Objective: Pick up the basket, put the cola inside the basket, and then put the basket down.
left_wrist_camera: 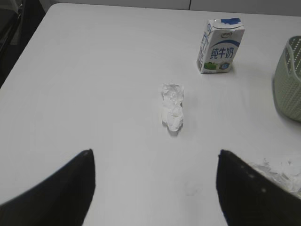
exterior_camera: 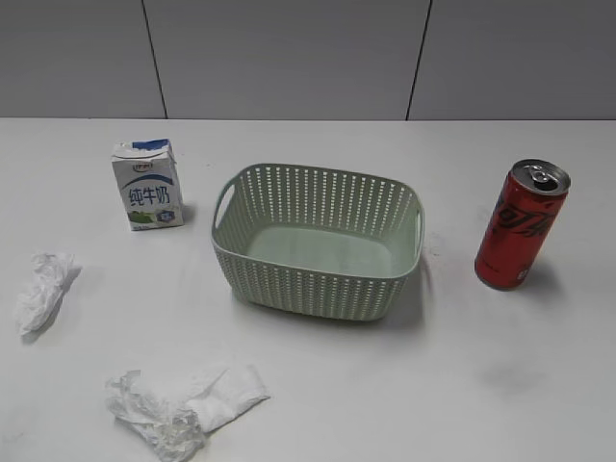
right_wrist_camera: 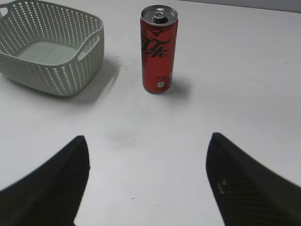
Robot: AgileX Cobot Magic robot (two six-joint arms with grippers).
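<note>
White table before you: basket sits empty mid-table, cola upright to its right, both untouched; left gripper and right gripper spread wide, holding nothing.

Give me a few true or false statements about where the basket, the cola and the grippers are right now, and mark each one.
1. The cola stands upright on the table. True.
2. The basket holds the milk carton. False: the basket is empty, the carton stands apart.
3. The right gripper is open, holding nothing. True.
4. The left gripper grips a basket handle. False: it is open over bare table.
</note>
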